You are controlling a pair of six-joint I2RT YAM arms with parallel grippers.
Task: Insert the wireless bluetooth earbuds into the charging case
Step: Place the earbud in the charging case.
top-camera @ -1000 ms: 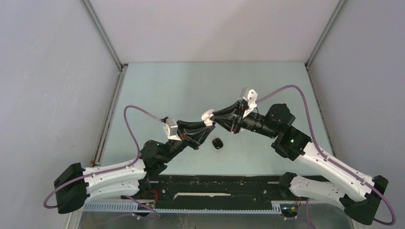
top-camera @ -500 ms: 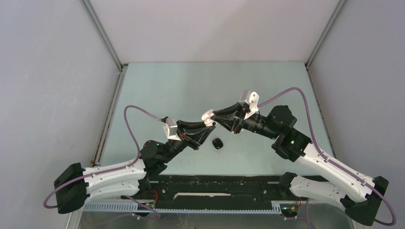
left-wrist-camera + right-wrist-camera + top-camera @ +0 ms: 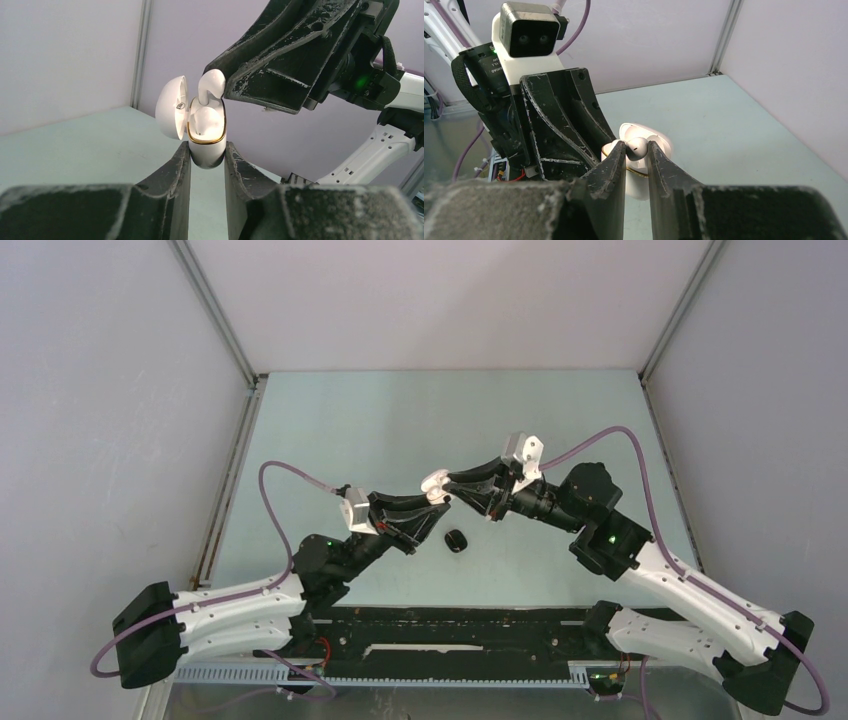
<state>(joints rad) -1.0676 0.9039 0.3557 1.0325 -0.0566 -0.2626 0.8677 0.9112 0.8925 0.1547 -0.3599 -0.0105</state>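
Note:
A white charging case (image 3: pixel 206 145) with a gold rim is held upright in the air, its lid (image 3: pixel 170 107) swung open to the left. My left gripper (image 3: pixel 206 150) is shut on the case's lower body. My right gripper (image 3: pixel 636 148) is shut on the head of a white earbud (image 3: pixel 636 148). The earbud (image 3: pixel 210 85) stands over the case's open top, with its stem reaching down into a socket. In the top view the case (image 3: pixel 436 485) sits between both grippers at mid-table.
A small black oval object (image 3: pixel 457 541) lies on the pale green table (image 3: pixel 400 420), just below the two grippers. Grey walls close in the table at the left, back and right. The arm bases stand at the near edge.
The right wrist has shifted slightly toward the near edge, still holding the earbud at the case. The left arm and the case have stayed put.

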